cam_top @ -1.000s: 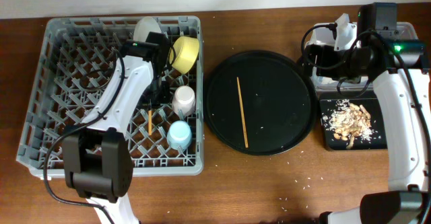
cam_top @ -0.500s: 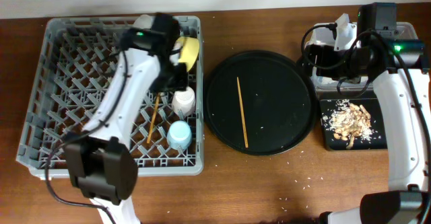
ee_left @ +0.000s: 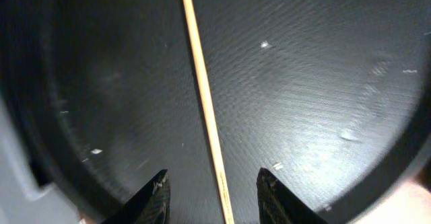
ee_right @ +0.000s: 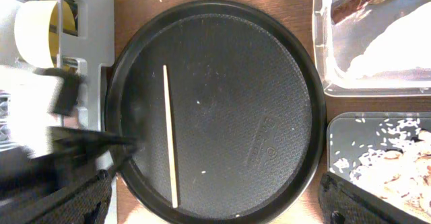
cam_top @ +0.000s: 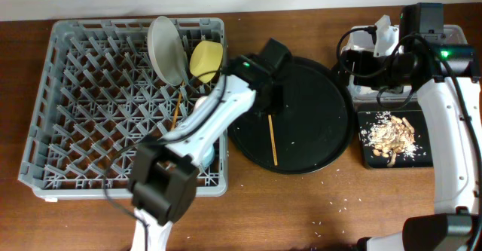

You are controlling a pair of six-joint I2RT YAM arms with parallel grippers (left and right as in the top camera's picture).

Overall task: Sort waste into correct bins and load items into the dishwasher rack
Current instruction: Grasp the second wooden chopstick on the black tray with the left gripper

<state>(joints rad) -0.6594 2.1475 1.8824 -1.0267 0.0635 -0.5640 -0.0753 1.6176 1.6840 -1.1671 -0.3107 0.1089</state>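
Currently your left fingers (ee_left: 156, 198) hang spread and empty over the round black tray (ee_left: 323, 83). Risk: the chopstick (ee_left: 202, 96) is thin and lies flat, so closing too high would bring the tips together above it. A skewed pinch could roll it aside. The grip point also looks close to one end, so it may swing when lifted. The stick runs lengthwise through the gap, roughly midway between the tips, touching neither and extending well ahead of them.

Bright even light, soft sheen on round black tray (ee_left: 323, 130), blurred left arm (ee_right: 34, 123)
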